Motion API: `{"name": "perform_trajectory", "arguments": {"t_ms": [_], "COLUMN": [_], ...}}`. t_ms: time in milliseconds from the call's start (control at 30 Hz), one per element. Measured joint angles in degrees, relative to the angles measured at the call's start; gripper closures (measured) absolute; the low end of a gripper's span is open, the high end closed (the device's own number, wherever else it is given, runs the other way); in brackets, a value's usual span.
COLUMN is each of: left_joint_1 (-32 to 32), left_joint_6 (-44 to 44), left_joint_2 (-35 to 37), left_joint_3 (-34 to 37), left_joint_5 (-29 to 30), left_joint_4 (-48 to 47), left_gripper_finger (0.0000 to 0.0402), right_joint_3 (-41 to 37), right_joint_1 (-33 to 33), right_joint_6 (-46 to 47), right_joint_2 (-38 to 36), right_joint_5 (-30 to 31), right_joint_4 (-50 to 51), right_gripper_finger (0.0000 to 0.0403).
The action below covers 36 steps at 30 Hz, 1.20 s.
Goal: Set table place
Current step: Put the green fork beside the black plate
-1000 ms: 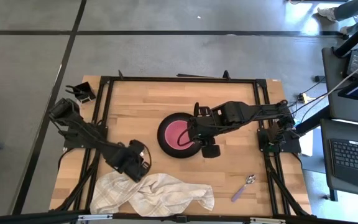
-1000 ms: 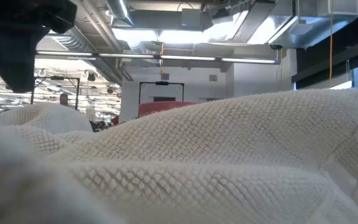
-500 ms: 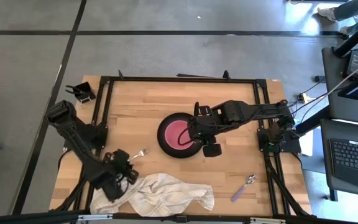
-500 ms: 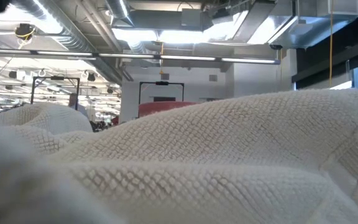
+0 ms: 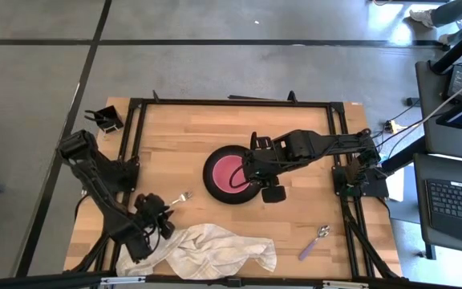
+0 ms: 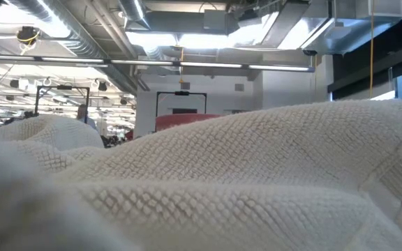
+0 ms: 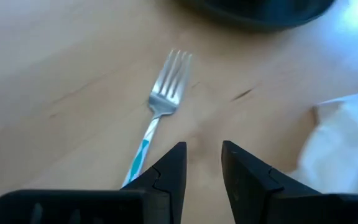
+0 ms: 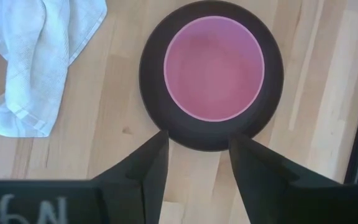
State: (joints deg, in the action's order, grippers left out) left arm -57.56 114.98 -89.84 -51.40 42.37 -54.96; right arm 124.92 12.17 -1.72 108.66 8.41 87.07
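Observation:
A black plate (image 5: 215,189) lies at the table's middle with a pink bowl (image 5: 228,172) in it; both also show in the right wrist view, the plate (image 8: 160,37) and the bowl (image 8: 214,67). My right gripper (image 5: 257,181) is open over the plate's right rim (image 8: 197,140); no touch shows. A silver fork (image 5: 182,197) with a teal-marked handle lies flat on the wood (image 7: 160,106). My left gripper (image 5: 164,213) is narrowly open and empty just near-left of the fork (image 7: 202,149). A purple-handled spoon (image 5: 314,242) lies at the near right.
A crumpled white towel (image 5: 207,249) lies along the near edge and fills the low view (image 6: 243,181); it also shows beside my left gripper (image 7: 347,143). A small black holder (image 5: 107,120) sits off the far left corner. The black table frame (image 5: 231,103) runs round the wood.
My left gripper has drawn back toward the table's near left corner, off the spot where the fork now shows lying on the wood. The plate, bowl, spoon and my right arm have kept still.

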Motion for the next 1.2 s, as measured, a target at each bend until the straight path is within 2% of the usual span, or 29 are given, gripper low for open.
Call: {"name": "perform_trajectory", "arguments": {"t_ms": [133, 300, 533, 733, 933, 1200], "left_joint_1": [0.0, -0.4, -2.5, -5.0, -6.7, -6.8], "left_joint_6": [0.0, -0.7, -6.3, -7.5, -10.1, -17.1], "left_joint_2": [0.0, 0.0, 0.0, 0.0, 0.0, 0.0], "left_joint_3": [5.5, 8.4, 9.7, 11.3, 13.7, 13.9], "left_joint_5": [0.0, 0.0, 0.0, 0.0, 0.1, 0.2], "left_joint_4": [6.0, 6.6, 6.7, 7.6, 12.7, 12.6], "left_gripper_finger": [0.0308, 0.0308, 0.0308, 0.0308, 0.0308, 0.0308], "right_joint_3": [0.0, 0.0, 0.0, 0.0, 0.0, 0.0], "right_joint_1": [0.0, -0.3, -0.3, -0.3, -0.3, -0.3], "right_joint_6": [-0.1, -0.1, -0.2, 0.1, 4.3, 8.4], "right_joint_2": [0.0, 0.0, 0.0, 0.0, 0.0, 0.0], "right_joint_5": [0.0, 0.0, 0.0, 0.0, 0.0, 0.0], "right_joint_4": [0.0, -1.1, -4.8, -7.7, -10.6, -13.6], "right_gripper_finger": [0.0233, 0.0233, 0.0233, 0.0233, 0.0233, 0.0233]}}
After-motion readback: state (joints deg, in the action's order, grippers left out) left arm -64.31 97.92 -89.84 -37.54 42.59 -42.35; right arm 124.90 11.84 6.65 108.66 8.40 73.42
